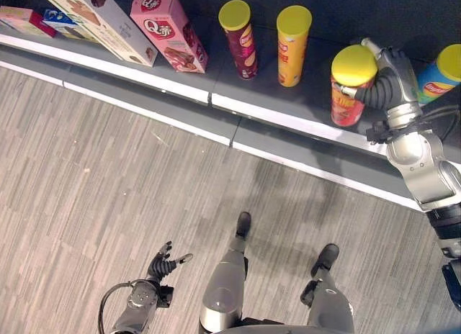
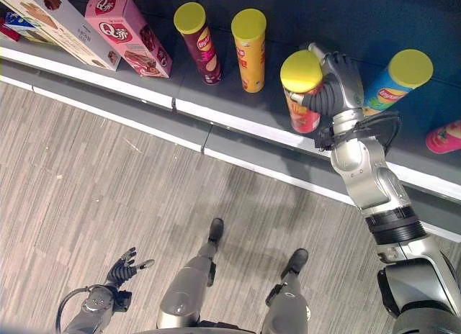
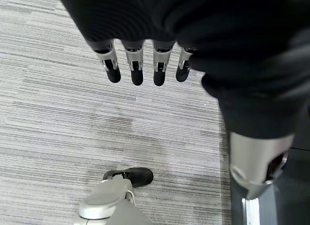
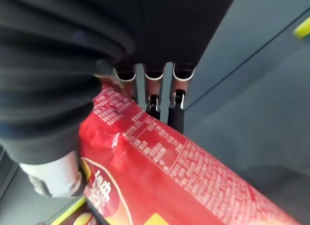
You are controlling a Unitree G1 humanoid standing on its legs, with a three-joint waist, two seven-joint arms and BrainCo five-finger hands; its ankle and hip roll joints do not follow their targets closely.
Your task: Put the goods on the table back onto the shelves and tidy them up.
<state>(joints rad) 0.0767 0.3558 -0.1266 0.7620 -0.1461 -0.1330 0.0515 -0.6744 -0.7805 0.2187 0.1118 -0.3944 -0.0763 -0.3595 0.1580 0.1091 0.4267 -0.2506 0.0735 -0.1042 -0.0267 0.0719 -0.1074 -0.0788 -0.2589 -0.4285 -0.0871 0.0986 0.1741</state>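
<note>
Near: the left robot hand (image 1: pixel 164 265) is held low over the floor, fingers relaxed, empty. Far: the red can (image 1: pixel 351 86) is gripped upright on the shelf (image 1: pixel 288 104) by the right robot hand (image 2: pixel 337 86), fingers curled round it. A crooked release could topple it against the blue can (image 2: pixel 397 86).

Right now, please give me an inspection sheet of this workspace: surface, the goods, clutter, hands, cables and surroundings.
Surface: dark grey shelf board with a white front edge, goods standing on it.
Job's things: red cylindrical snack can with a yellow lid upright near the shelf edge, in the right hand; dark red can and yellow can upright to its left; blue can to its right; pink carton and long cream carton standing upright at the left.
Clutter: nothing seen.
Hands: right hand curled round the red can; left hand low over the floor, fingers relaxed, holding nothing.
Cables: black cables at the left and right wrists.
Surroundings: grey striped carpet floor.
</note>
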